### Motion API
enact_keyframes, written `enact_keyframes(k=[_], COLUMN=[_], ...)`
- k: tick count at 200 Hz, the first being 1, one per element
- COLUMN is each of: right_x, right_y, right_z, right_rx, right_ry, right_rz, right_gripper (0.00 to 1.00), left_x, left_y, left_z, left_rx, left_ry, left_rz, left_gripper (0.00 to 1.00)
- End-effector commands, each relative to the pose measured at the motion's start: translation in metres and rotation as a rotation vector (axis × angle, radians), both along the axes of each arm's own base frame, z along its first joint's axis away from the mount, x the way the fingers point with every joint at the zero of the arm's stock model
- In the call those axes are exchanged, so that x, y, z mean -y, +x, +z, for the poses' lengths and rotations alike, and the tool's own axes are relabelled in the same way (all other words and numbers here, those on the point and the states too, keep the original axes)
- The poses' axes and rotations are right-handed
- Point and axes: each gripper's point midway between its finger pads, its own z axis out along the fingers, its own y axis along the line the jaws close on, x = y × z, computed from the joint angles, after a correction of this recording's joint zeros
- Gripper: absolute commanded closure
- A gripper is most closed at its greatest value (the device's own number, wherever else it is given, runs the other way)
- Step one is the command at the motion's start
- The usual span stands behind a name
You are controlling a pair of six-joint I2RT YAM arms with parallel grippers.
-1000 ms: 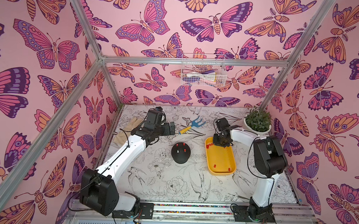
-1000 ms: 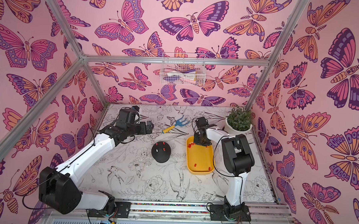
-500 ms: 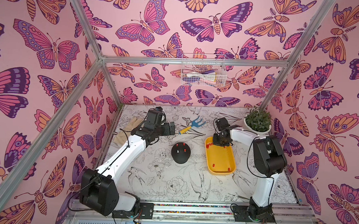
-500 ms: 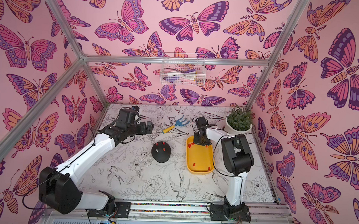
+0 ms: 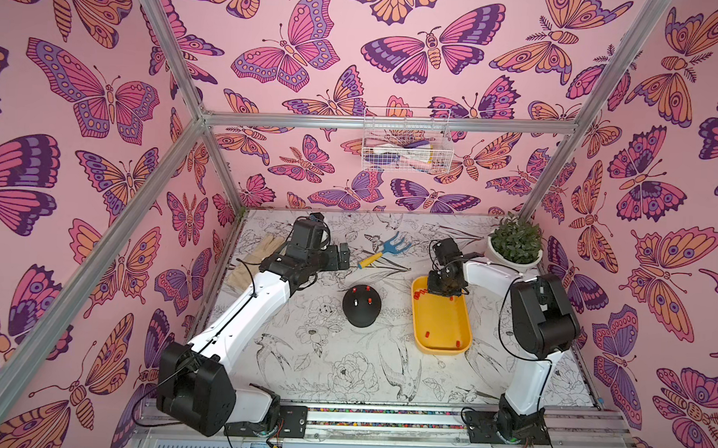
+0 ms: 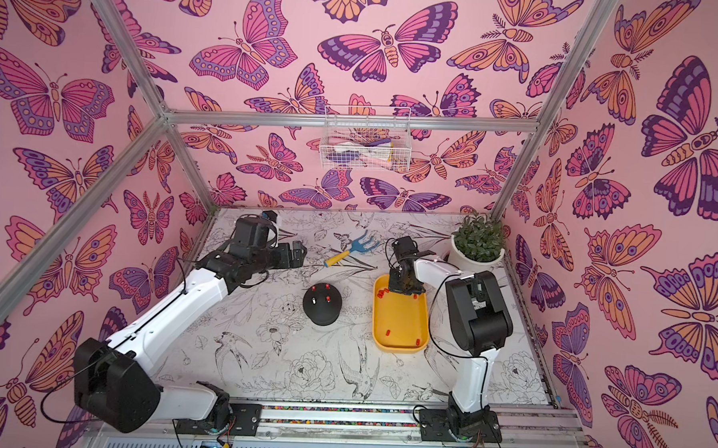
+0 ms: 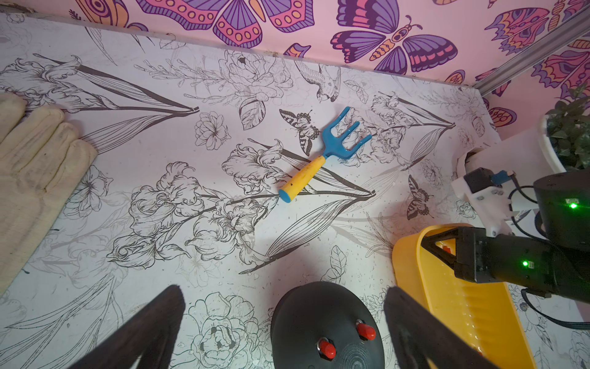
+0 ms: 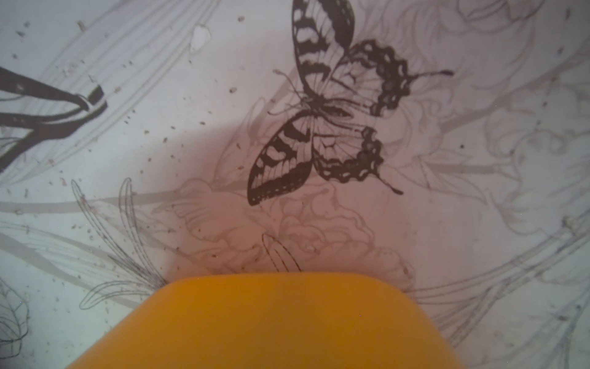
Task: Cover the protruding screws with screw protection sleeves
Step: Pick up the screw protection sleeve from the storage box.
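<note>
A black dome (image 5: 361, 312) (image 6: 322, 313) sits mid-table. Three red sleeves (image 5: 368, 289) stand on its studs, and one bare silvery screw (image 5: 356, 303) shows beside them. The left wrist view shows two capped studs (image 7: 327, 349). My left gripper (image 5: 342, 255) (image 7: 284, 335) hovers behind and left of the dome, open and holding nothing. My right gripper (image 5: 444, 290) (image 7: 442, 247) points down into the far end of the yellow tray (image 5: 439, 350) (image 8: 271, 319); its jaws are hidden. Loose red sleeves (image 5: 418, 295) (image 6: 383, 293) lie next to it, with two more (image 5: 427, 333) at the near end.
A blue garden fork with a yellow handle (image 5: 383, 253) (image 7: 319, 159) lies behind the dome. A cream glove (image 5: 256, 258) lies at the back left. A potted plant (image 5: 514, 244) stands in the back right corner. A wire basket (image 5: 404, 146) hangs on the back wall.
</note>
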Motion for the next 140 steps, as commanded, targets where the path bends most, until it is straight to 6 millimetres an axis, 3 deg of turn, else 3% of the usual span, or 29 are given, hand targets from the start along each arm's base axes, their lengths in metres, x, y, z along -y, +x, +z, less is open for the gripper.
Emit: enact_keyframes(k=[1,60,65,81,140], right_x=[0.005,0.011,0.012,0.013,0.013], right_y=[-0.015,-0.044,-0.047,-0.057,-0.085], right_z=[0.013,0.033,0.034,0.038,0.028], right_rx=[-0.011,-0.027,-0.031,-0.039,-0.097], right_ry=[-0.003,0.007,0.010,0.012,0.020], right_rz=[0.017,0.040,0.039,0.045,0.058], right_gripper=[0.90,0.90,0.90,0.90,0.90], left_x=[-0.005,-0.009,-0.011,-0.012,-0.015], left_y=[-0.009,-0.018,-0.023,-0.026,-0.035], left_z=[0.003,-0.001,0.012,0.011,0.008], left_rx=[0.011,0.005,0.039,0.040,0.039], left_ry=[0.016,0.012,-0.001,-0.002,-0.008], left_rz=[0.002,0.010,0.010,0.012,0.011], left_gripper=[0.00,0.00,0.00,0.00,0.00])
